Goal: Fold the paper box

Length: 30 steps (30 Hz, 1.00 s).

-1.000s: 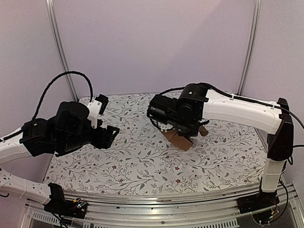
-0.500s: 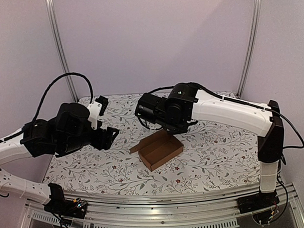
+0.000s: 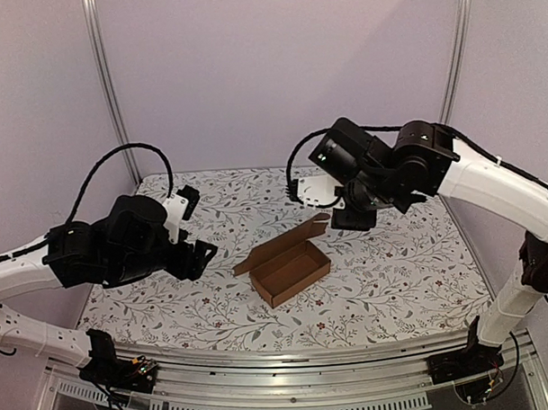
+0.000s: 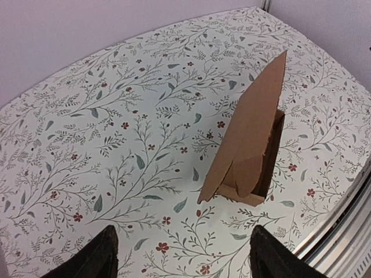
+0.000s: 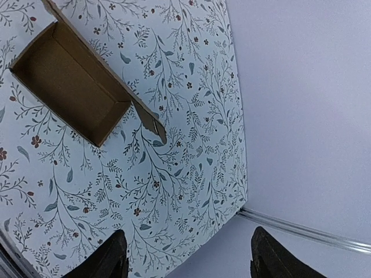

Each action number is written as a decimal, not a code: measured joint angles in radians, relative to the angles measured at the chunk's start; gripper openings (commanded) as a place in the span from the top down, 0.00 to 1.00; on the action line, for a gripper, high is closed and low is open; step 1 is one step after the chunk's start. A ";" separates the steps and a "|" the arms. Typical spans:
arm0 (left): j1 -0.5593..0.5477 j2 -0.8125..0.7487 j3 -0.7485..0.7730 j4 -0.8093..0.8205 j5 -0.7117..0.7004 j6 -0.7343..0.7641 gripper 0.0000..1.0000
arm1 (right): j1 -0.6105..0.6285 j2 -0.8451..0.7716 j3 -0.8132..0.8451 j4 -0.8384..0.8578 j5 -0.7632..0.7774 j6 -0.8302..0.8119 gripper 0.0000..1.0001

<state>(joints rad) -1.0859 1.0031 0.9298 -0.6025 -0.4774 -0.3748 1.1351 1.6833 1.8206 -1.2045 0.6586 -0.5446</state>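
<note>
The whole lower scene is taken up by the bench [image 3: 394, 282], which is covered with a white cloth printed with grey leafy sprigs and small red flowers. It is enclosed by plain lilac walls [image 3: 278, 70] with metal posts at the rear corners.

The left arm [image 3: 95, 247] is stretched low across the near-left part of the bench. The right arm [image 3: 489, 175] is raised higher, over the far right.

The paper box [image 3: 290, 269] is found near the middle of the bench, set askew to its edges. It is seen as a shallow, open-topped tray of plain brown cardboard, resting on its base. A lid flap is held up along its far long side and leans outward, with a narrow tab at the right end of the flap. No print can be made out on the cardboard.

The left gripper [image 3: 196, 255] is positioned to the left of the box, well apart from it. Its dark fingers [image 4: 104, 258] are spread wide with nothing between them.

The right gripper [image 3: 351, 216] is held above the bench, beyond the box and to its right, clear of the flap. Its fingers [image 5: 269, 260] are likewise parted wide and nothing is gripped.
</note>
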 measured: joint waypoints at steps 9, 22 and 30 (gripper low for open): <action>0.022 -0.010 -0.106 0.072 0.119 -0.037 0.21 | -0.269 -0.306 -0.436 0.384 -0.333 0.213 0.01; 0.123 0.053 -0.227 0.198 0.245 -0.141 0.21 | -0.530 -0.290 -0.801 0.782 -0.587 0.713 0.01; 0.192 0.103 -0.296 0.246 0.266 -0.235 0.21 | -0.556 -0.071 -0.851 0.948 -0.709 0.860 0.33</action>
<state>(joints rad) -0.8940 1.1061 0.6342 -0.3561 -0.2111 -0.6094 0.5793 1.6127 0.9691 -0.2562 -0.0502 0.3157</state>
